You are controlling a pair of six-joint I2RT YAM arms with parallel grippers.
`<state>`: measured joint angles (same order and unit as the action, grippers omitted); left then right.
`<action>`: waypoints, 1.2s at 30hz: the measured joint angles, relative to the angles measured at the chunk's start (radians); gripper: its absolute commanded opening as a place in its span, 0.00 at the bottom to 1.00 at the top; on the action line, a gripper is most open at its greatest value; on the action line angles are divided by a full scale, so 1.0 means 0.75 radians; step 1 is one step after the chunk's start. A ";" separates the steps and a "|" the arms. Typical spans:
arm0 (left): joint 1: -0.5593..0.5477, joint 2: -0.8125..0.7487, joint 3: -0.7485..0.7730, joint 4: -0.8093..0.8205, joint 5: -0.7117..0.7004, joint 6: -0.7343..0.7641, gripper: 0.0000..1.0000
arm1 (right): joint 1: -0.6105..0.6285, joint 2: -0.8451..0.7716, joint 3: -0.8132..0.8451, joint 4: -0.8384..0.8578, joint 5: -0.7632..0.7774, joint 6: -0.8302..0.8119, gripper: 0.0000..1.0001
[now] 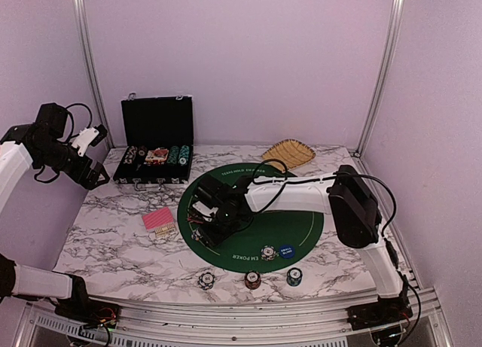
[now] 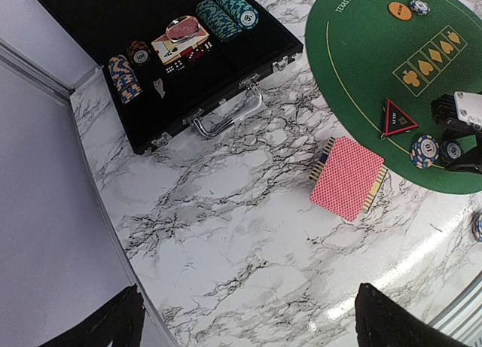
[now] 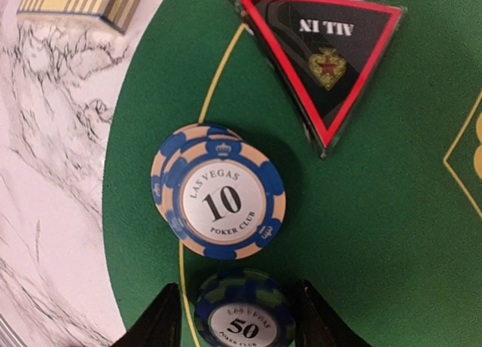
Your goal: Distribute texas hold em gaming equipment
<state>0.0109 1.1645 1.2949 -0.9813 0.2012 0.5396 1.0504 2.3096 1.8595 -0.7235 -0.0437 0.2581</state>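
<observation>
1. Right gripper is down on the left part of the green poker mat. Its jaws are parted about one chip wide, with a dark blue "50" chip lying flat between the fingers.
2. Looks like there's a sliver of gap on one side of that chip, so I'd say it's not pinched, but the bottom edge of the wrist view cuts it off, so not 100% sure.
3. Just past the 50 chip is a small stack of blue-and-cream "10" chips, and beyond that the black-red "ALL IN" triangle, both on the mat.
4. The pink-backed card deck is on the marble just off the mat's left edge.
5. Left gripper is held up high over the left side of the table, jaws wide apart, holding nothing.
6. The orange button is on the mat's far part, and the blue button is on the near part with a chip touching it.
7. Three more chips sit in a row on the marble near the front edge.
8. The open black case at the back left holds rows of chips, and the woven basket is at the back behind the mat.
</observation>
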 measured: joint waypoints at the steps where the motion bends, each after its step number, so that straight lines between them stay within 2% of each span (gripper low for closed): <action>1: 0.000 0.000 0.000 0.000 0.000 0.000 0.99 | 0.000 0.000 0.000 0.003 -0.001 -0.003 0.60; 5: 0.000 0.000 0.000 0.000 0.000 0.000 0.99 | 0.000 0.000 0.001 0.011 -0.001 -0.007 0.66; 19: 0.000 -0.001 0.000 0.000 0.000 -0.001 0.99 | 0.000 -0.058 -0.023 -0.042 0.080 -0.030 0.62; 29: 0.000 -0.001 0.000 -0.001 0.000 -0.001 0.99 | 0.000 -0.584 -0.389 -0.116 0.144 -0.024 0.76; 36: 0.000 -0.001 0.000 -0.001 0.000 -0.001 0.99 | -0.002 -0.925 -0.796 -0.183 0.161 0.052 0.83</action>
<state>0.0109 1.1641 1.2949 -0.9817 0.2012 0.5392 1.0489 1.6161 1.2625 -0.8608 0.0772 0.2974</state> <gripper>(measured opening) 0.989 0.807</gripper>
